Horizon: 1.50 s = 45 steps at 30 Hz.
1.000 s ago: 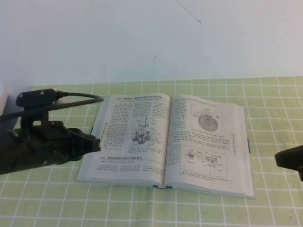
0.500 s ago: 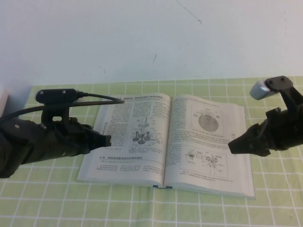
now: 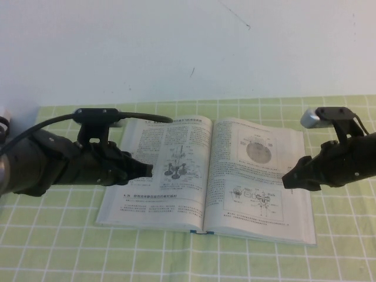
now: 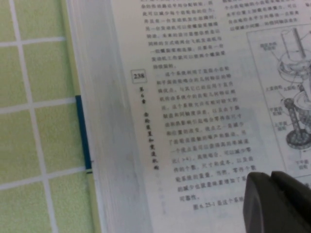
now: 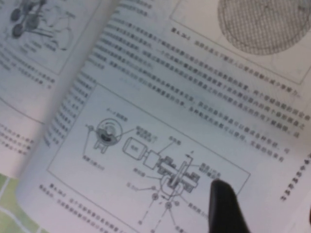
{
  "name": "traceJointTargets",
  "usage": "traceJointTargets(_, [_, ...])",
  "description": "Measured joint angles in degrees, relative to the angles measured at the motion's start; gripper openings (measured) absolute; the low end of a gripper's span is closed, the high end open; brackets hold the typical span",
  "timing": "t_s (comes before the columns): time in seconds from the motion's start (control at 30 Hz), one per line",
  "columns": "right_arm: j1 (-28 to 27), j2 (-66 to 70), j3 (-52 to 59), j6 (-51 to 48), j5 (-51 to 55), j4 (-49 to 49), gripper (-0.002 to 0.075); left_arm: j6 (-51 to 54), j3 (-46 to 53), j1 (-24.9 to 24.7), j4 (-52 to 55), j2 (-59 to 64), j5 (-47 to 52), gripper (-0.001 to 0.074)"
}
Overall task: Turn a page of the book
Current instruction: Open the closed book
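Observation:
The book (image 3: 154, 197) lies open on the green checked cloth. The page (image 3: 257, 171) with the round grey diagram and the smaller mechanical drawing is the right leaf, lying flat. My left gripper (image 3: 148, 171) is shut and empty, low over the left leaf next to the valve-like drawing. In the left wrist view the left gripper (image 4: 272, 177) hangs over the text of the book (image 4: 194, 97). My right gripper (image 3: 287, 180) hovers over the page's right part. In the right wrist view the right gripper (image 5: 265, 208) is open, one finger (image 5: 221, 206) over the page (image 5: 194, 107) by the mechanical drawing.
The green checked cloth (image 3: 59, 235) covers the table around the book. A white wall (image 3: 188, 47) stands behind. The book's teal cover edge (image 4: 83, 131) shows beside the page block. A white object (image 3: 3, 120) sits at the far left edge.
My left gripper has moved right, from beside the book to over its left leaf. My right arm has come in from the right edge to over the right leaf.

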Motion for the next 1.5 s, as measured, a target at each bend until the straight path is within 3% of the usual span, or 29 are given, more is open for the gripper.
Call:
traceJointTargets(0.57, [0.0,5.86,-0.35,0.92,-2.35,6.05,0.0357,1.57,-0.36,0.0,-0.03,5.05,-6.06,-0.0004])
traceJointTargets(1.5, [0.0,6.25,-0.61,-4.69,0.31,12.51,0.0358,2.16,-0.7,0.0,-0.69,6.78,-5.94,-0.0004])
